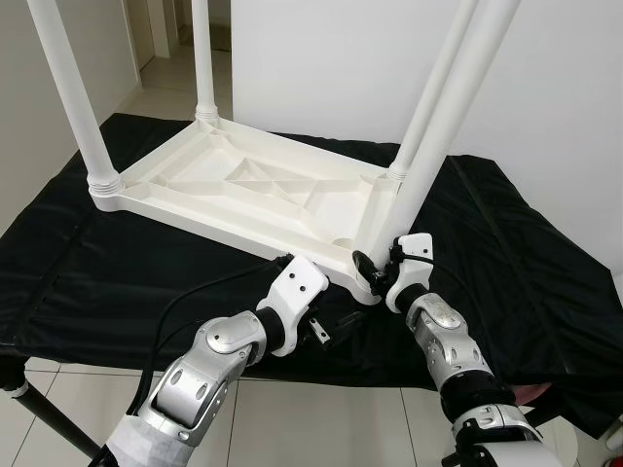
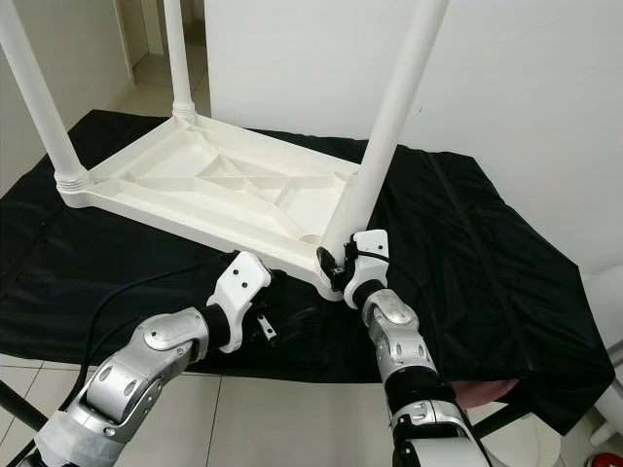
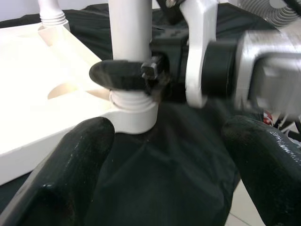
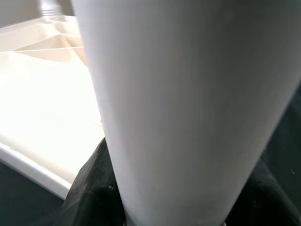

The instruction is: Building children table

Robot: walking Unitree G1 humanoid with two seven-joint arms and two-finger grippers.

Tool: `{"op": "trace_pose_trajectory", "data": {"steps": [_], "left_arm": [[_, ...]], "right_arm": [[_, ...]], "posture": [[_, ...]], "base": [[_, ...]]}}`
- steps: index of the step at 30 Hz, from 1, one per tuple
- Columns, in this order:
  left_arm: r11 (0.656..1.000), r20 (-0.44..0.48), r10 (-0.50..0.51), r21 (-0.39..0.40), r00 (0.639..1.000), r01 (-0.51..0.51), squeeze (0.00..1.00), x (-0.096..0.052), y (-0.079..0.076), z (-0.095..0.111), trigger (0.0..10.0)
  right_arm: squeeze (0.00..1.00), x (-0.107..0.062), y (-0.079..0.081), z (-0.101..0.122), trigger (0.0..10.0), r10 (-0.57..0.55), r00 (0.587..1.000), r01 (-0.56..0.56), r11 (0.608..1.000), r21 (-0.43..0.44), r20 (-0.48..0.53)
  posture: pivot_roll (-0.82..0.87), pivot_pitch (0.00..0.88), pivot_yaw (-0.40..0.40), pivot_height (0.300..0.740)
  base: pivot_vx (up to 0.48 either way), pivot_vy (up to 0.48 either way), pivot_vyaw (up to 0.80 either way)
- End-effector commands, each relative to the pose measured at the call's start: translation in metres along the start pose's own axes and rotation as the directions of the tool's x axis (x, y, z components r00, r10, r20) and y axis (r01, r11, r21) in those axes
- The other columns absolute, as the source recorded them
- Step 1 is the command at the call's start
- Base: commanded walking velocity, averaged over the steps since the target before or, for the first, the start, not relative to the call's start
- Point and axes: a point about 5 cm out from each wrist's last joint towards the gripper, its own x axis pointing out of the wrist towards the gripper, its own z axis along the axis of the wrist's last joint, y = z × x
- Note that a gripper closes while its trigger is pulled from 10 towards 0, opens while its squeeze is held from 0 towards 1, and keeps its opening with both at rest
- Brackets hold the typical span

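Right pincer (image 1: 375, 265) is clenched around the bottom of the near-right white leg (image 1: 443, 126) of the upside-down children table (image 1: 243, 185), which lies on a black cloth (image 1: 526, 253). Left pincer (image 1: 326, 326) sits released just beside that corner.

Setting is looking like a home room: pale floor tiles (image 1: 321, 418), plain white walls (image 1: 321, 58), a doorway (image 1: 161, 39) opening onto more tiled floor, black cloth (image 1: 526, 253) covering the work surface.
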Motion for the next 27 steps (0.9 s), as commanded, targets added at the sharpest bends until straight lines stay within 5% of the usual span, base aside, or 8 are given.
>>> {"op": "trace_pose_trajectory", "data": {"steps": [1, 7, 14, 15, 24, 27], "left_arm": [[1.000, 0.001, -0.020, -0.007, 1.000, 0.020, 0.00, 0.001, -0.003, 0.000, 10.0], [1.000, 0.000, -0.009, -0.004, 1.000, 0.009, 0.00, 0.001, -0.001, 0.000, 10.0], [1.000, 0.005, 0.004, -0.002, 1.000, -0.004, 0.00, 0.001, 0.001, 0.000, 10.0], [1.000, 0.006, 0.008, -0.002, 1.000, -0.008, 0.00, 0.001, 0.001, 0.000, 10.0], [1.000, 0.005, 0.019, 0.000, 1.000, -0.019, 0.00, -0.001, 0.001, 0.000, 10.0], [1.000, 0.003, 0.023, 0.001, 1.000, -0.023, 0.00, -0.002, 0.002, 0.000, 10.0]], "right_arm": [[0.00, -0.006, -0.004, -0.013, 10.0, -0.147, 0.987, 0.148, 0.989, 0.002, -0.066], [0.00, -0.006, 0.015, -0.008, 10.0, -0.044, 0.998, 0.043, 0.999, -0.033, -0.036], [0.00, -0.005, 0.007, -0.008, 10.0, -0.059, 0.997, 0.057, 0.997, -0.055, -0.048], [1.00, -0.005, 0.005, -0.007, 10.0, -0.047, 0.998, 0.046, 0.998, -0.046, -0.036], [1.00, -0.017, -0.006, 0.000, 10.0, -0.003, 0.999, 0.004, 1.000, -0.011, 0.034], [1.00, -0.028, -0.025, -0.001, 10.0, 0.044, 0.998, -0.043, 0.999, -0.014, 0.054]], "posture": [[0.06, 0.000, -0.121, 0.740], [0.06, 0.000, -0.131, 0.740], [0.07, 0.000, -0.135, 0.740], [0.08, 0.000, -0.146, 0.740], [0.08, 0.000, -0.146, 0.740], [0.08, 0.000, -0.139, 0.740]], "base": [[0.000, 0.000, 0.00], [0.000, 0.000, 0.00], [0.000, 0.000, 0.00], [0.000, 0.000, 0.00], [0.000, 0.000, 0.00], [0.000, 0.000, 0.00]]}}
